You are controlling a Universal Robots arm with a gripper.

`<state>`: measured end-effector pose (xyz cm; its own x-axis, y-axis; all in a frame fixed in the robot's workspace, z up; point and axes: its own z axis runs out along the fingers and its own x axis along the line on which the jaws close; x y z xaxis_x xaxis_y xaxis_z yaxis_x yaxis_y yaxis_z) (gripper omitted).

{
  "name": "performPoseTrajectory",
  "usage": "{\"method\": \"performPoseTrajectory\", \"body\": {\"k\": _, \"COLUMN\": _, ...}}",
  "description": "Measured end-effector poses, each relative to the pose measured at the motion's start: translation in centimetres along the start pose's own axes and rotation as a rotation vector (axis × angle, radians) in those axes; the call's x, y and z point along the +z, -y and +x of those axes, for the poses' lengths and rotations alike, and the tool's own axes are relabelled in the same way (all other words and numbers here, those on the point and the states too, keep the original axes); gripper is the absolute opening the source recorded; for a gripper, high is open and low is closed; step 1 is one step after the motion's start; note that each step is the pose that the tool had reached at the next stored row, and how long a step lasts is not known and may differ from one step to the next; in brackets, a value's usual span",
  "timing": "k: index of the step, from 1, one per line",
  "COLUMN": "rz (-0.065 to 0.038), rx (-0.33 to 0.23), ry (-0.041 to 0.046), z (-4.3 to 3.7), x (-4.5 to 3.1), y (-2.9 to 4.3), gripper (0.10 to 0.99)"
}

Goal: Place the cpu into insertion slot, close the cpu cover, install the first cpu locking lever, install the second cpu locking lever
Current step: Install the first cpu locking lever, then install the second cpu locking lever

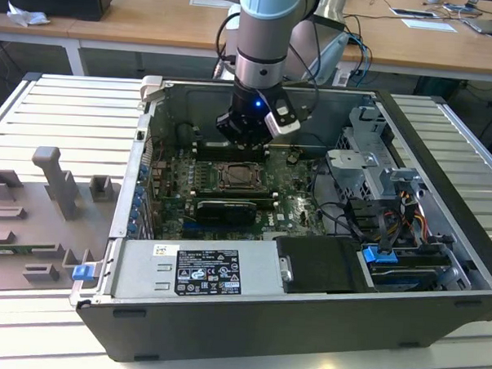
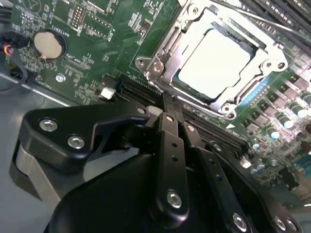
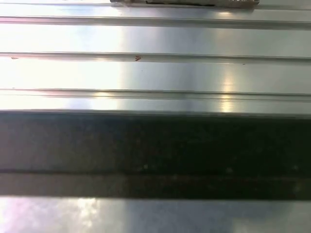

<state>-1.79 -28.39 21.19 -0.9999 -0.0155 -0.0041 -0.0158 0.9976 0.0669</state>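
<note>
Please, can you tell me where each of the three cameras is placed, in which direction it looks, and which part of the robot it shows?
Exterior view: off the arm, above the open computer case, looking down inside; shows the arm and gripper over the motherboard.
Second wrist view: on the arm, looking past the gripper at the cpu lying in the insertion slot, cpu cover down around it.
First wrist view: on the arm, facing ribbed metal and a dark band.
Shared: exterior and second wrist views both show the gripper and socket.
</note>
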Motion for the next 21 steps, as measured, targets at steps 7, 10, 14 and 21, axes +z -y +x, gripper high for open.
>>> {"method": "performPoseTrajectory", "body": {"k": 7, "rz": 0.0, "rx": 0.0, "ry": -0.0001, "z": 0.01, "x": -0.03, "y": 0.32, "gripper": 0.106}}
{"method": "performPoseTrajectory", "body": {"k": 10, "rz": 0.0, "rx": 0.0, "ry": -0.0001, "z": 0.01, "x": -0.05, "y": 0.56, "gripper": 0.106}}
{"method": "performPoseTrajectory", "body": {"k": 14, "rz": 0.0, "rx": 0.0, "ry": -0.0001, "z": 0.02, "x": -0.06, "y": 0.82, "gripper": 0.106}}
{"method": "performPoseTrajectory", "body": {"k": 21, "rz": 0.0, "rx": 0.0, "ry": -0.0001, "z": 0.02, "x": -0.1, "y": 1.34, "gripper": 0.106}}
